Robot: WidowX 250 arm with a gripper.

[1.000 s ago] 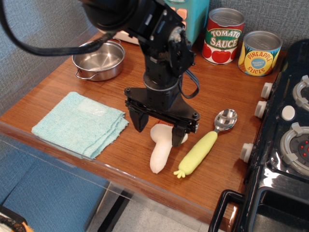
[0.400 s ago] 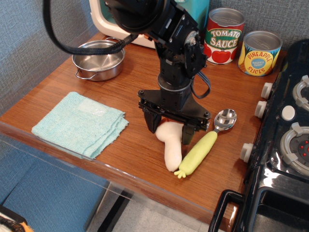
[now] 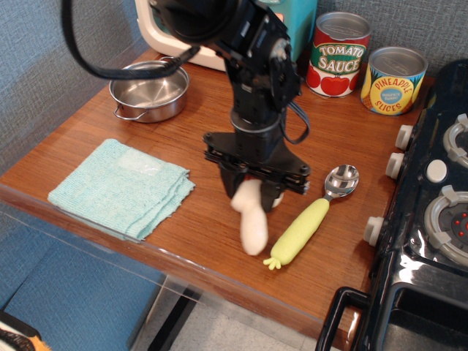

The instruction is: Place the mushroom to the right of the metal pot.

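The mushroom (image 3: 252, 221) is held with its cream-white stem pointing toward the table's front edge; its cap is hidden between the fingers. My gripper (image 3: 254, 191) is shut on the mushroom's upper end, near the middle-front of the wooden table (image 3: 88, 139). The stem looks blurred and slightly off the table. The metal pot (image 3: 150, 90) sits at the back left, well apart from the gripper.
A yellow-green-handled spoon (image 3: 306, 225) lies just right of the mushroom. A folded teal cloth (image 3: 121, 186) lies front left. A tomato sauce can (image 3: 338, 55) and a pineapple can (image 3: 393, 80) stand at the back right. A black stove (image 3: 431, 219) borders the right side.
The gripper came down over the mushroom's top, its fingers closed on it, and it shifted slightly left. The stem still points toward the table's front edge.
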